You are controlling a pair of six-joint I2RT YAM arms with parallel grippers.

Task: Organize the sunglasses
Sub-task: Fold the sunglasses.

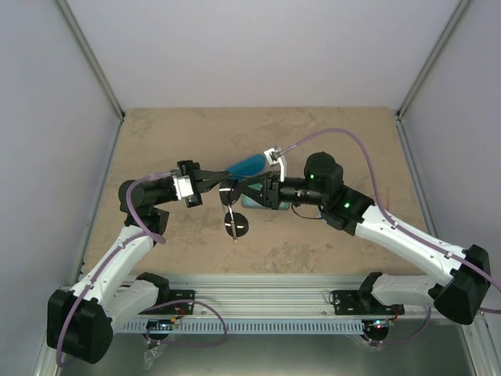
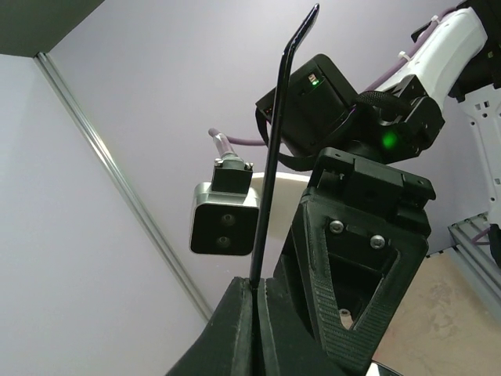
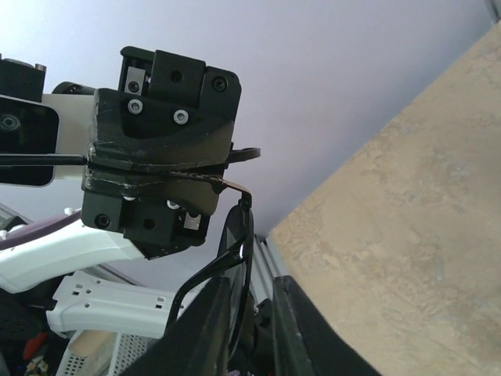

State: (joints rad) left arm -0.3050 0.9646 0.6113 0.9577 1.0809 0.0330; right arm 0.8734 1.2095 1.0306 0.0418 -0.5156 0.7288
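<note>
The thin dark wire-framed sunglasses (image 1: pixel 235 215) hang above the middle of the table between both arms. My left gripper (image 1: pixel 213 182) is shut on one temple arm, which sticks up as a thin dark rod (image 2: pixel 270 172) out of the pinched fingers (image 2: pixel 257 288). My right gripper (image 1: pixel 241 192) comes in from the right. In the right wrist view its two fingers stand narrowly around the lens and frame (image 3: pixel 239 235). One finger (image 3: pixel 215 329) lies against the lens, and a thin gap shows beside the other finger (image 3: pixel 291 329). The red-orange pair is out of view.
A glossy blue oval case (image 1: pixel 249 164) lies on the table just behind the grippers. A grey-blue case (image 1: pixel 252 202) peeks out under the right gripper. Pale walls enclose the tan table (image 1: pixel 344 149) on three sides, with the metal rail (image 1: pixel 266 301) at the near edge.
</note>
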